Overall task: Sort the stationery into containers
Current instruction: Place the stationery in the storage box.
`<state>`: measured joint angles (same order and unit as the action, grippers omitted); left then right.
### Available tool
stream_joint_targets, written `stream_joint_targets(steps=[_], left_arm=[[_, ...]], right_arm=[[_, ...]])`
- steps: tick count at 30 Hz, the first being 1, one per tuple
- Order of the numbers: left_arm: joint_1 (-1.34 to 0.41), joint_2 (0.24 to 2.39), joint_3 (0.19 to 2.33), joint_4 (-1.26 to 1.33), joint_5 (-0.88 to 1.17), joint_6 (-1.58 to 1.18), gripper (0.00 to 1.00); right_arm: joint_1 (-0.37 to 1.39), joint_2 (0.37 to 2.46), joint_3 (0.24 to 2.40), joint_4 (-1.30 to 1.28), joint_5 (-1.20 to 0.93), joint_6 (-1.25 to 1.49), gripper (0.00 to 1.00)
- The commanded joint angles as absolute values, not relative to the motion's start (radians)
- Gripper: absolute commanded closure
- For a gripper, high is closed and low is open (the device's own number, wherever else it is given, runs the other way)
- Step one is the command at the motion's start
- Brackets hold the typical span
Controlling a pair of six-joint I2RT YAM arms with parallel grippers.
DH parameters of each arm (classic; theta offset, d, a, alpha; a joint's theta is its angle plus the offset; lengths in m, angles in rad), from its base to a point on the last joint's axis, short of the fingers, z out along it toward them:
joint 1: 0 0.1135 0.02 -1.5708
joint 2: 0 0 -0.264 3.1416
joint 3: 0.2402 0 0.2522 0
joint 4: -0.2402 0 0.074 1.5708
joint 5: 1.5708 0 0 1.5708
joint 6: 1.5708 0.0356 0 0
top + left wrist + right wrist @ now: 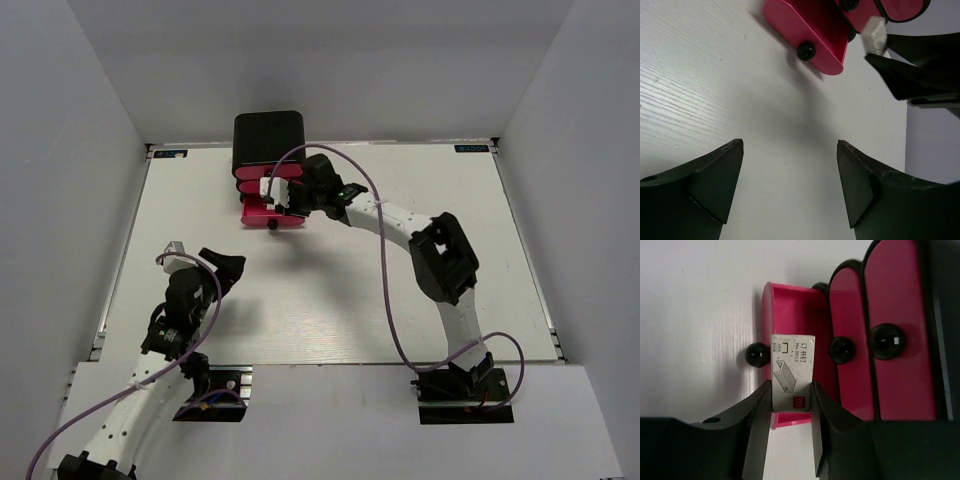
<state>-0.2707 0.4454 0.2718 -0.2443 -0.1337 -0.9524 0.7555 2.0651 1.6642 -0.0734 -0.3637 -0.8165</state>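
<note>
staple box (pixel 792 372), small and white with a printed label, is the only piece of stationery visible. it is pinched by its two long sides between the fingers of the right gripper (pixel 791 390), jaws pressed onto it, label facing the wrist camera.

position: box is held off the surface at the front of the bottom drawer (pixel 790 310). that drawer is pulled out of the black cabinet (pixel 268 135). in the wrist view the box overlaps the drawer's front wall, just beside the round black knob (pixel 756 355). box not yet let go.

upper two drawers (pixel 895 290): shut, faces flush with the cabinet.

left gripper (pixel 790 150): jaws spread wide, nothing between them, hanging above the white table (pixel 330 290) well apart from the cabinet. looks idle.

progress, as a judgement: late in one placing step. drawer already open, item lifted and brought to it. left to do: get the box fully over the tray, release, draw back, likely push the drawer shut. no pens or markers can be made out in any view. drawer contents are mostly hidden, so earlier sorting cannot be confirmed.
</note>
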Motion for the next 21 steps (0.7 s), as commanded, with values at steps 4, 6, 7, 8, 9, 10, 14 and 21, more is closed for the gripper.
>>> stream_joint_targets(steps=[4,6,7,8,9,10,14,21], left_arm=[[-0.273,0.48,0.268,-0.201,-0.095,-0.971,0.15],[-0.273,0.48,0.268,-0.201,-0.095,-0.971,0.15],[-0.273,0.48,0.268,-0.201,-0.095,-0.982,0.15],[-0.273,0.48,0.268,-0.201,-0.095,-0.982,0.15],[-0.273,0.48,0.268,-0.201,-0.095,-0.982,0.15],[-0.273,0.48,0.268,-0.201,-0.095,-0.982,0.15],[-0.273,0.5,0.268,-0.179,-0.086,-0.991,0.15],[-0.273,0.532,0.268,-0.152,-0.077,-0.991,0.15]], right_arm=[[0.741,2.184,1.802,-0.115,-0.304,-0.962,1.0],[0.741,2.206,1.816,-0.106,-0.267,-0.957,1.0],[0.741,2.21,1.816,-0.085,-0.259,-0.957,1.0],[0.738,2.217,1.813,-0.077,-0.253,-0.953,1.0],[0.735,2.217,1.81,-0.074,-0.241,-0.95,1.0],[0.735,2.217,1.806,-0.071,-0.242,-0.948,1.0],[0.73,2.214,1.796,-0.066,-0.242,-0.946,0.98],[0.729,2.2,1.787,-0.037,-0.255,-0.923,0.93]])
